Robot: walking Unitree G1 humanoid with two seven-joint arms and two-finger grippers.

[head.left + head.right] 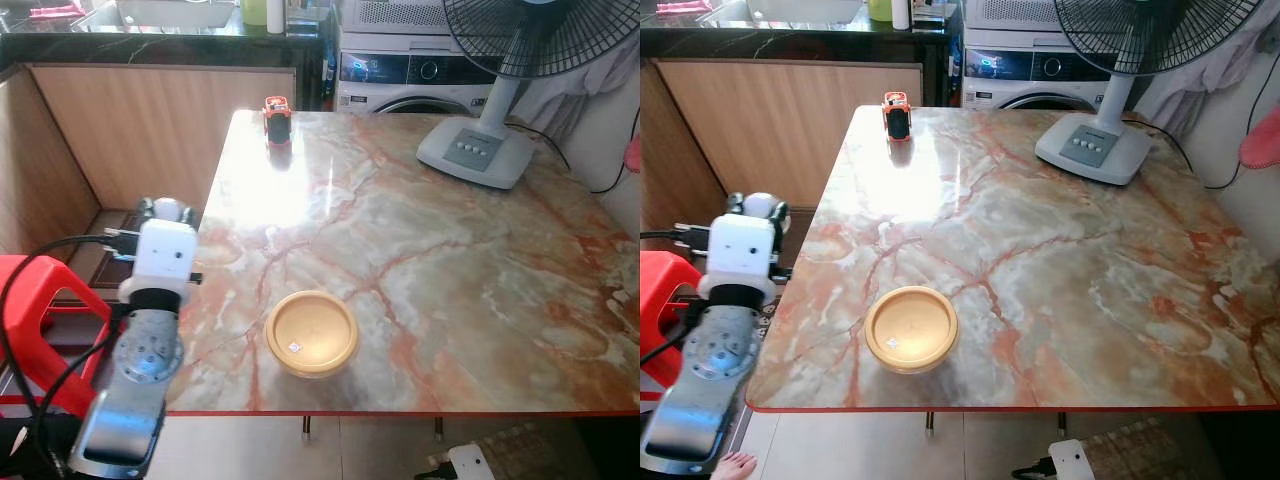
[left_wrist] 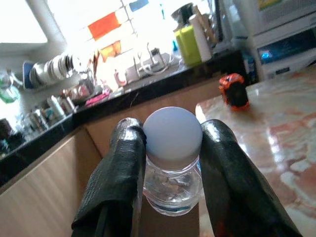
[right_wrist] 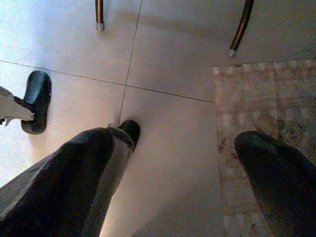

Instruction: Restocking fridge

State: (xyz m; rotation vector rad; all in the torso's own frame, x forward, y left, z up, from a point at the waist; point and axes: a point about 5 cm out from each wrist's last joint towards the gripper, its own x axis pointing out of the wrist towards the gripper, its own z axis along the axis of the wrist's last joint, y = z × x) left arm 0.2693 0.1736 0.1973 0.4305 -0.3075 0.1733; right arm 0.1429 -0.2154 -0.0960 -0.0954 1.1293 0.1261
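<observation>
Here my left gripper [image 2: 170, 163] is raised beside the left edge of the marble-patterned table [image 1: 480, 290], and its two black fingers [image 2: 116, 182] are clamped on a small clear plastic bottle with a round white cap [image 2: 173, 148]. The bottle sits upright between the pads, the cap gripped between them. In the head views I see the cap [image 1: 168, 211] poking out past my white wrist block, off the table's left side and above the floor rather than over the tabletop.

On the table near its front edge lies a round tan lid-like disc [image 1: 311, 333] with a small white sticker on it. At the far left corner stands a small orange and black object [image 1: 276, 117]; I cannot tell what it is. A grey pedestal fan [image 1: 478, 150] stands on the far right part of the table. Behind the table there is a white washing machine [image 1: 410, 75] and a dark kitchen counter [image 1: 150, 45]. A red plastic stool [image 1: 40, 320] is beside my left arm.

My right gripper [image 3: 182, 168] hangs low, fingers spread apart and holding nothing, above pale floor tiles [image 3: 168, 64] and a patterned mat [image 3: 261, 98].
</observation>
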